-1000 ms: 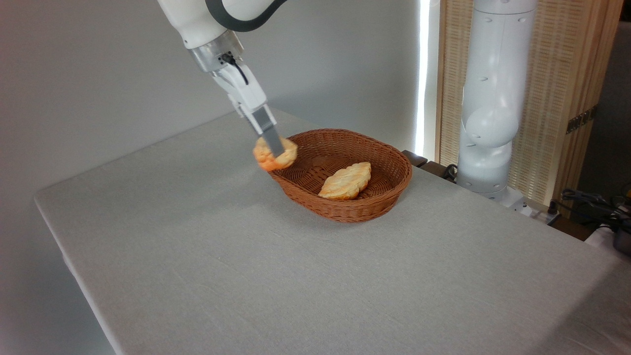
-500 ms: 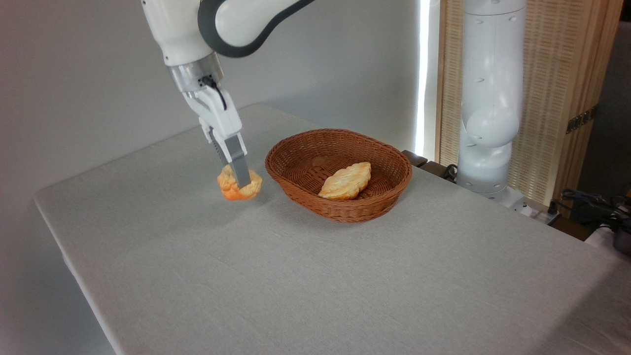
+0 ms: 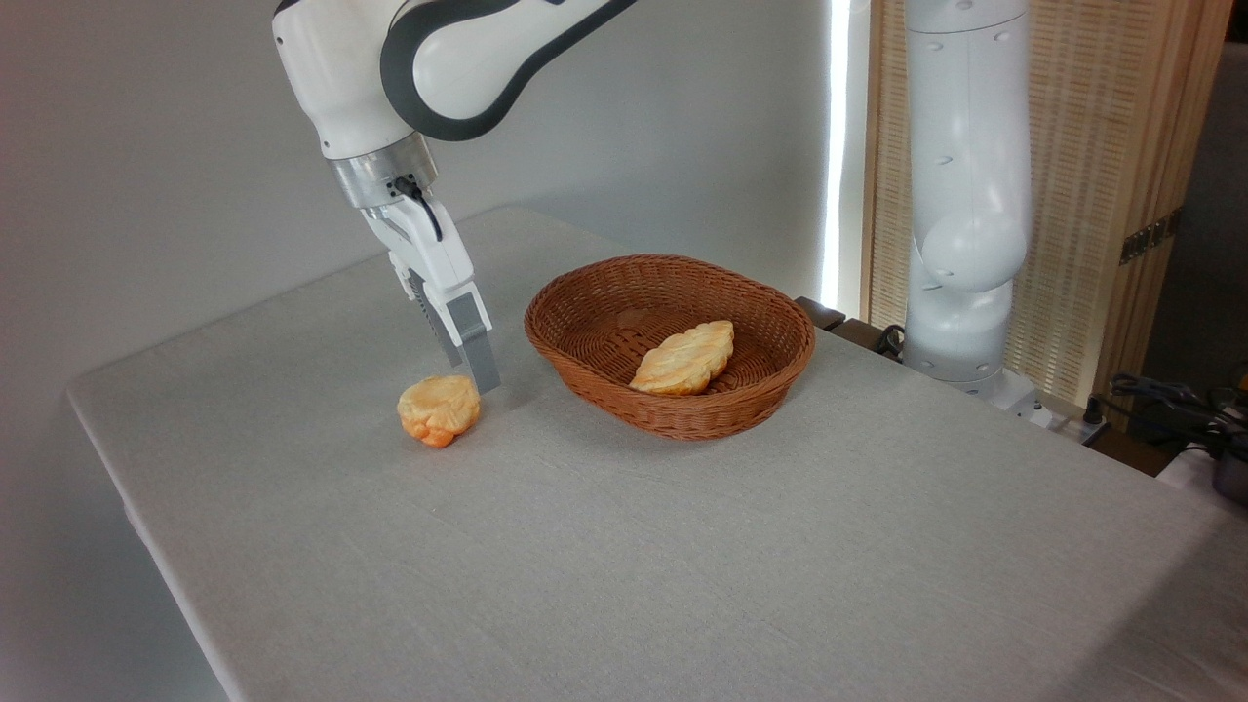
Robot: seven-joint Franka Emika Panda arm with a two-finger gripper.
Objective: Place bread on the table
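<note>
The bread (image 3: 439, 409), a small round golden-brown bun with an orange underside, lies on the grey-clothed table (image 3: 624, 546), left of the basket. My gripper (image 3: 473, 372) hangs just above and to the right of the bun, tilted, with its grey fingers (image 3: 480, 359) apart and nothing between them. The fingertips end close to the bun's upper right edge; I cannot tell whether they touch it.
A brown oval wicker basket (image 3: 770, 336) stands right of the gripper and holds a longer leaf-shaped pastry (image 3: 684, 357). The arm's white base column (image 3: 960, 195) rises behind the table's far right edge, with cables (image 3: 1170, 400) beside it.
The gripper carried the bread from over the basket's left rim leftward and down to the table, then opened. The bread now rests free on the cloth.
</note>
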